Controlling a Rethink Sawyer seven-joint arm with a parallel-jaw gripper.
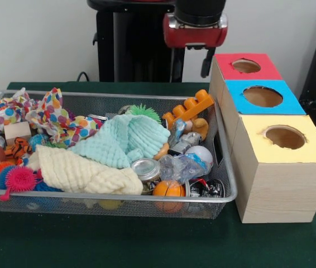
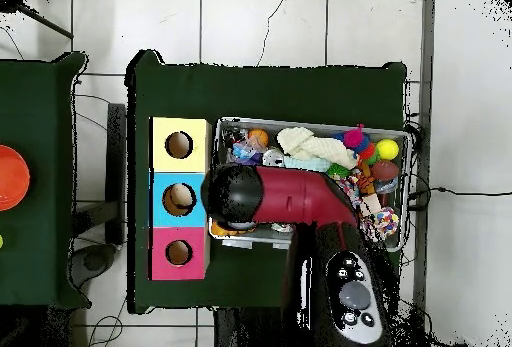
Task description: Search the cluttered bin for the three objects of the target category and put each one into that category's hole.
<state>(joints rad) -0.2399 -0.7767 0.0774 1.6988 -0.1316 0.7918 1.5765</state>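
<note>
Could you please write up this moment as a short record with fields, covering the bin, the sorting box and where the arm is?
bin: wire mesh bin, packed full
cloths: mint cloth on top of the pile, cream cloth in front of it
other contents: orange toy, spiky pink ball, small orange ball
sorting box: wooden box beside the bin, holes topped red, blue and yellow
arm: arm over the bin's end next to the box
gripper: jaws open
</note>
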